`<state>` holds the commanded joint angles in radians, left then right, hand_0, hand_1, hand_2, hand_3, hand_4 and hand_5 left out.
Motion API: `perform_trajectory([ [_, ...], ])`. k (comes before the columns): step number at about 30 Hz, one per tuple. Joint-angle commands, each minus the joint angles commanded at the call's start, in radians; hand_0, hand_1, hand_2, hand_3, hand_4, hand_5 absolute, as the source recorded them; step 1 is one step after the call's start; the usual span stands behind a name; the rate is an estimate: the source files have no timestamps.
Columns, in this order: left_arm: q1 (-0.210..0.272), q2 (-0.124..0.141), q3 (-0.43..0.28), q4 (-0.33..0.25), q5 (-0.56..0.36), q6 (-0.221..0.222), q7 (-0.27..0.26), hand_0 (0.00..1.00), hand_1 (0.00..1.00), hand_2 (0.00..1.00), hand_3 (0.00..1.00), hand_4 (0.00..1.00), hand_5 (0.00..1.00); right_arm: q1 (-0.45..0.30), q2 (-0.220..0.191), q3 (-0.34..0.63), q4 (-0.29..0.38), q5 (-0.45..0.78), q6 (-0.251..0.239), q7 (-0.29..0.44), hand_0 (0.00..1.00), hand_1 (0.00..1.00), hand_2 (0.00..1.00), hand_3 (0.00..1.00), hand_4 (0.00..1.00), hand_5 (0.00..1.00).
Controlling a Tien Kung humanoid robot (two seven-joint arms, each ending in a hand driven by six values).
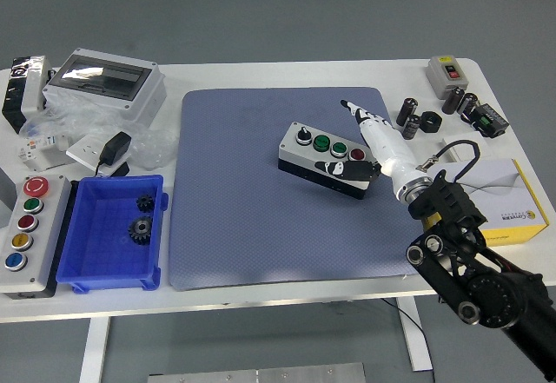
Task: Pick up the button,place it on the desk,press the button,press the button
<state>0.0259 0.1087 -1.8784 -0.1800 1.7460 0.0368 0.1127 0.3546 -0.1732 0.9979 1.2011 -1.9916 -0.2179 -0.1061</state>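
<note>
A grey button box (327,159) with a black knob, two green buttons and a red button on its top lies on the blue-grey mat (261,227) that covers the middle of the white table (261,75). The box sits right of the mat's middle, turned at a slant. The right hand (375,144), white with black marks, comes in from the lower right on a black arm (473,270) and is held over the right end of the box. Its long fingers (358,112) are stretched out straight, pointing away toward the far edge of the mat, past the box's far right corner and not on any button. The thumb (346,169) is bent across the near side of the box, held above it without touching. The hand is not closed around the box; it is raised above it, holding nothing. At the left of the table stand a blue tray (111,261) with two dark gears, a long panel of coloured buttons (24,224) and a grey case with a clear lid (104,83). At the right lie a yellow and white carton (499,196), some black cylinders (415,118) and a small grey switch box (447,72).
</note>
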Motion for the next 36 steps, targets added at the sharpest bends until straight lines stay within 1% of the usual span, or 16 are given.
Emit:
perform_trajectory([
  [9, -0.003, -0.001, -0.003, 0.000, 0.002, 0.001, 0.005, 0.628, 0.673, 0.664, 0.759, 0.725, 0.286, 0.018, 0.015, -0.015, -0.068, -0.008, -0.004, -0.005, 0.998, 0.982, 0.998, 0.998, 0.998, 0.467],
  [15, -0.012, 0.003, 0.000, 0.000, 0.001, 0.000, 0.001, 0.628, 0.673, 0.664, 0.758, 0.724, 0.286, 0.032, 0.025, -0.039, -0.110, -0.003, -0.012, -0.010, 0.998, 0.975, 0.998, 0.998, 0.998, 0.472],
  [20, -0.013, 0.003, 0.002, 0.000, -0.001, 0.000, 0.002, 0.628, 0.673, 0.664, 0.758, 0.724, 0.286, 0.040, 0.028, -0.069, -0.137, 0.001, -0.037, -0.024, 0.998, 0.975, 0.998, 0.998, 0.998, 0.472],
  [21, -0.013, 0.003, 0.001, 0.000, -0.001, 0.000, 0.003, 0.628, 0.672, 0.664, 0.758, 0.723, 0.285, 0.041, 0.029, -0.075, -0.141, 0.000, -0.043, -0.027, 0.959, 0.941, 0.989, 0.998, 0.998, 0.473],
  [26, -0.013, 0.003, -0.005, 0.000, 0.006, 0.000, 0.003, 0.628, 0.672, 0.664, 0.758, 0.723, 0.285, 0.043, 0.030, -0.091, -0.150, -0.019, -0.077, -0.040, 0.959, 0.941, 0.989, 0.998, 0.998, 0.473],
  [27, -0.013, 0.003, -0.006, 0.000, 0.007, -0.001, 0.002, 0.628, 0.674, 0.664, 0.758, 0.723, 0.285, 0.044, 0.030, -0.094, -0.150, -0.025, -0.087, -0.043, 0.603, 0.730, 0.798, 0.995, 0.954, 0.299],
  [32, -0.016, 0.004, -0.006, 0.000, 0.009, -0.001, -0.001, 0.628, 0.674, 0.664, 0.758, 0.723, 0.285, 0.047, 0.032, -0.113, -0.152, -0.048, -0.117, -0.054, 0.603, 0.730, 0.798, 0.995, 0.954, 0.299],
  [33, -0.016, 0.004, -0.006, 0.000, 0.009, -0.001, -0.001, 0.627, 0.674, 0.663, 0.758, 0.723, 0.285, 0.048, 0.032, -0.118, -0.152, -0.053, -0.121, -0.056, 0.240, 0.400, 0.481, 0.686, 0.371, 0.176],
  [36, -0.014, 0.003, -0.006, 0.000, 0.009, -0.002, 0.000, 0.627, 0.674, 0.663, 0.758, 0.723, 0.285, 0.049, 0.033, -0.132, -0.154, -0.069, -0.127, -0.063, 0.240, 0.400, 0.481, 0.686, 0.371, 0.176],
])
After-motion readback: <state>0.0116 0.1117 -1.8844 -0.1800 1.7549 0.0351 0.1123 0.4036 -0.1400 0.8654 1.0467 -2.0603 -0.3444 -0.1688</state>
